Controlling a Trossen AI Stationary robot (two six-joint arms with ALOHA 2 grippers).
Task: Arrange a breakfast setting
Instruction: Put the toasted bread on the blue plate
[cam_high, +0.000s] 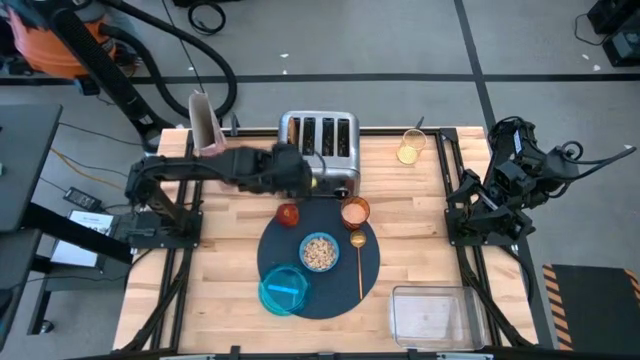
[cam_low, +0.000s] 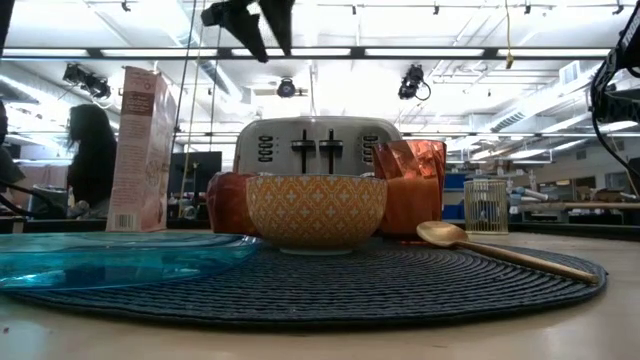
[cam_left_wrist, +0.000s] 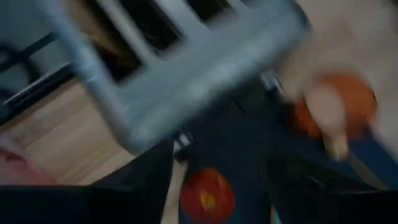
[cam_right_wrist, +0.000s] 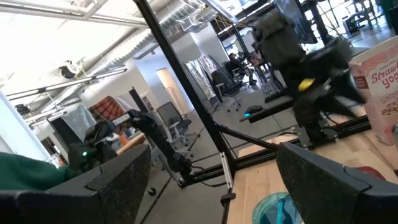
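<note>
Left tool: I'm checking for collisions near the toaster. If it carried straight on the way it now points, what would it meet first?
Probably the red apple on the mat, which sits between the left tool fingers. The toaster stands just beyond; depth is unclear.

The left arm reaches across the tabletop's far side, its left gripper (cam_high: 292, 178) open. The right gripper (cam_high: 470, 195) waits open at the right edge.

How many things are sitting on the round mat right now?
5: blue plate at its front-left edge, bowl in the middle, gold spoon right of it, apple and copper cup at the back. None seems hidden.
</note>
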